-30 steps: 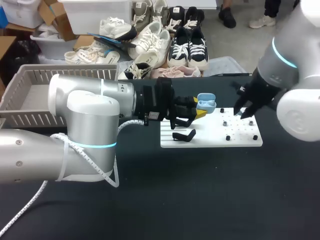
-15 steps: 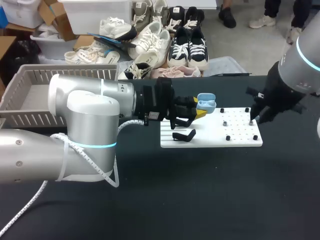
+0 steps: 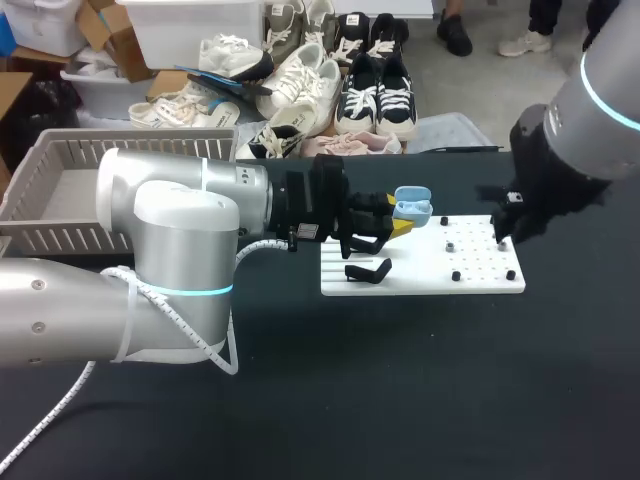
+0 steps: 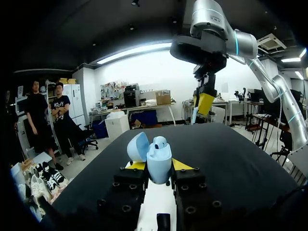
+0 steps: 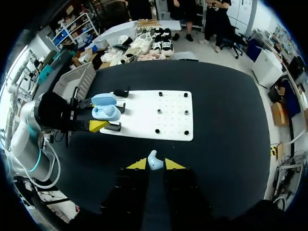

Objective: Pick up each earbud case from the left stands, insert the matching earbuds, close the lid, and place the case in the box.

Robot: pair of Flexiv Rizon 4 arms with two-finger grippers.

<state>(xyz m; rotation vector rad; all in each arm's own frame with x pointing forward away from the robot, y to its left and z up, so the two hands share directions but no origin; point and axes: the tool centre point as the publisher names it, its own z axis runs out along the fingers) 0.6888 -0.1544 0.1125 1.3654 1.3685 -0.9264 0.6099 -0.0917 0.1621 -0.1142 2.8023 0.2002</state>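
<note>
Black table (image 3: 420, 390); white pegged board (image 3: 420, 272) flat on it

The board (image 3: 480, 282) lies on the worktop (image 3: 400, 390), right of middle. Our left hand (image 3: 402, 228) sits over its left end with the case (image 3: 412, 206) pinched between the fingers. A stand (image 3: 368, 270) is on the board just in front. Our right hand (image 5: 153, 164) hangs by the board's right end, with an earbud (image 5: 152, 160) pinched. The box (image 3: 60, 185) is at the worktop's far left, behind our left arm (image 3: 170, 230).
</note>
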